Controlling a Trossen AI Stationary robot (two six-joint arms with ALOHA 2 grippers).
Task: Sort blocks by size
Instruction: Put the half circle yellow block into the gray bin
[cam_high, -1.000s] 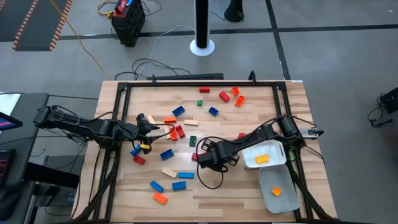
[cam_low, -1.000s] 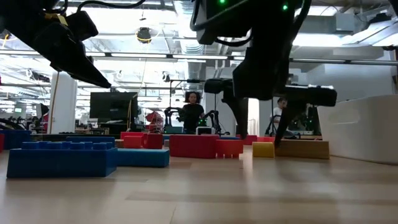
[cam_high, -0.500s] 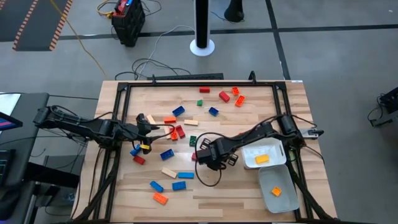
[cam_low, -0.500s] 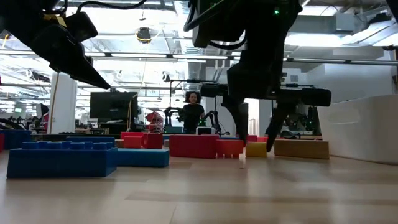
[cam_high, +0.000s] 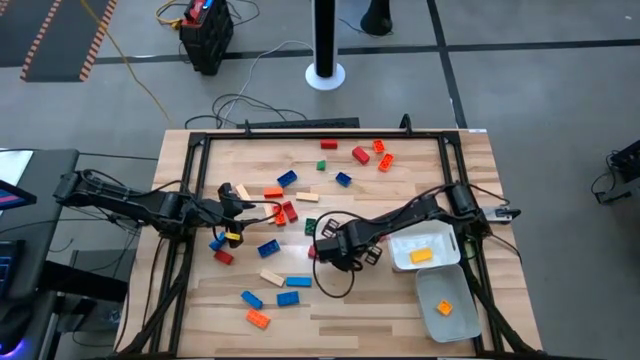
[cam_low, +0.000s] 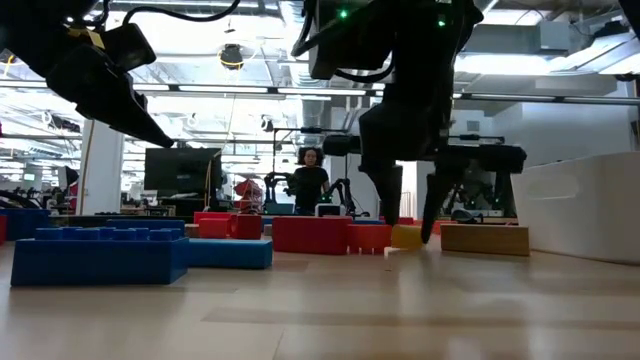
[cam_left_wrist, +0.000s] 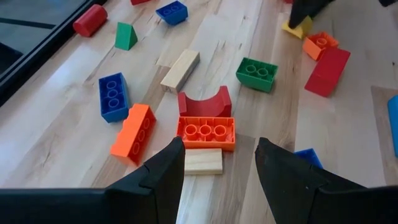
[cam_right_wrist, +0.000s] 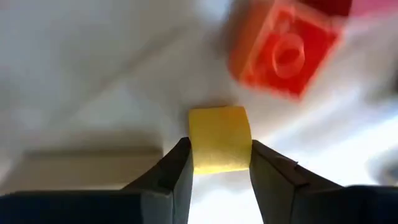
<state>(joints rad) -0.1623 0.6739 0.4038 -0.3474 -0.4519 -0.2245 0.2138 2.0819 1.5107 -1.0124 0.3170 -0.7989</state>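
Toy bricks in several colours lie scattered on the wooden table (cam_high: 330, 300). My right gripper (cam_high: 327, 243) is low at the table's middle, shut on a small yellow block (cam_right_wrist: 219, 139), which also shows in the low view (cam_low: 406, 237). An orange-red brick (cam_right_wrist: 285, 53) lies just beyond it. My left gripper (cam_high: 236, 207) hangs open and empty over the left cluster, above a tan block (cam_left_wrist: 203, 162), an orange brick (cam_left_wrist: 206, 132) and a red arch (cam_left_wrist: 204, 102). My right gripper pinches the yellow block's two opposite sides (cam_right_wrist: 198, 146) between its two fingers (cam_right_wrist: 177, 168). The fingers come from above, pointing down. The block sits on the table between the fingertips (cam_low: 430, 205).
Two white trays stand at the right: one (cam_high: 400, 258) holds an orange block, the other (cam_high: 460, 325), nearer the front, holds another. Blue, red and tan bricks (cam_high: 268, 249) lie between the arms; more bricks (cam_high: 360, 154) lie at the far edge. A black frame (cam_high: 300, 130) borders the table.
My right gripper has moved a little toward the table's left and far edges and its fingers have closed in on the yellow block. The block has slid a short way along the table with them.
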